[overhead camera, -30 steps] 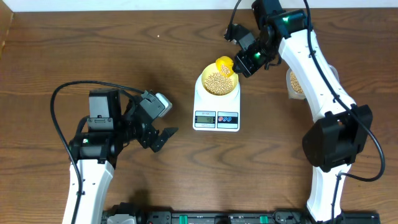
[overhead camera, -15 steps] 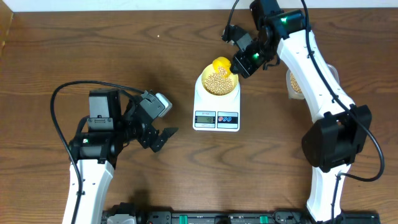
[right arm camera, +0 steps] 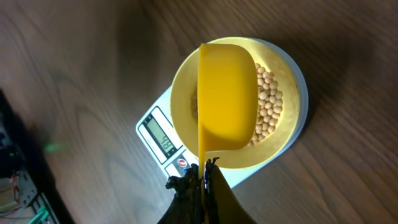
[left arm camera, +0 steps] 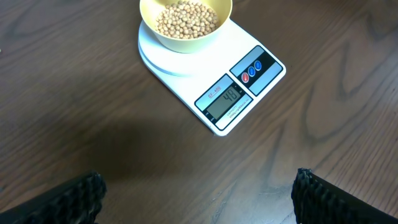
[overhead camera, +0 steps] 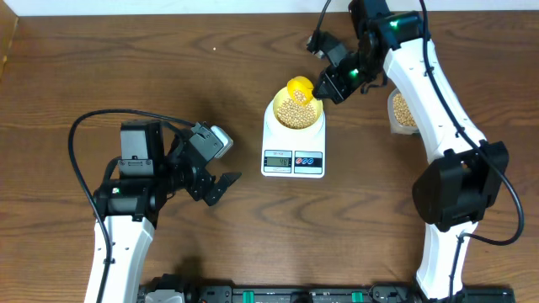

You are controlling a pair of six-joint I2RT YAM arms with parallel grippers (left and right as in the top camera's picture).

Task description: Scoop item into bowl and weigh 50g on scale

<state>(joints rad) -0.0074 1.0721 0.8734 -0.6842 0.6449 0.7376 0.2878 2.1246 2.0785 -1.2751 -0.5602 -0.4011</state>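
The pale yellow bowl (overhead camera: 295,111) holds tan beans (overhead camera: 293,112) and sits on the white scale (overhead camera: 293,139). It also shows in the left wrist view (left arm camera: 185,38) and the right wrist view (right arm camera: 289,134). The scale's display (left arm camera: 225,99) reads 48. My right gripper (overhead camera: 331,84) is shut on the handle of a bright yellow scoop (overhead camera: 301,87), which is tipped over the bowl's far rim; in the right wrist view the scoop (right arm camera: 226,96) covers part of the beans (right arm camera: 267,102). My left gripper (overhead camera: 221,187) is open and empty, left of the scale.
A clear tub (overhead camera: 402,111) with more beans stands right of the scale, partly hidden by the right arm. Bare wooden table (overhead camera: 354,219) lies in front of the scale. Cables run near both arms.
The right gripper and scoop shifted slightly back and right over the bowl's far rim. The left arm has not moved.
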